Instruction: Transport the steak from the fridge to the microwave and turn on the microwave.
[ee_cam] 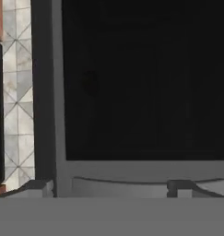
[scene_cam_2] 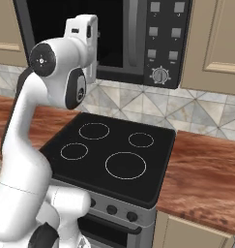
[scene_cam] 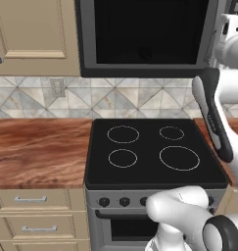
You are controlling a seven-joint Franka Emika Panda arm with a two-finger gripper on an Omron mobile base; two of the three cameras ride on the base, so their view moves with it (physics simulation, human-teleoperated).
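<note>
End effector point(scene_cam_2: 90, 72) raised, microwave point(scene_cam_2: 138, 43) door just ahead

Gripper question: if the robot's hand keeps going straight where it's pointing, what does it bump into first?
Probably the microwave: the hand view looks straight at its dark door window, with the fingers just below. How far away it is, I can't tell.

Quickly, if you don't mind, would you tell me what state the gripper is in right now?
Gripper: open, jaws set wide apart with nothing between them, facing the microwave.
</note>
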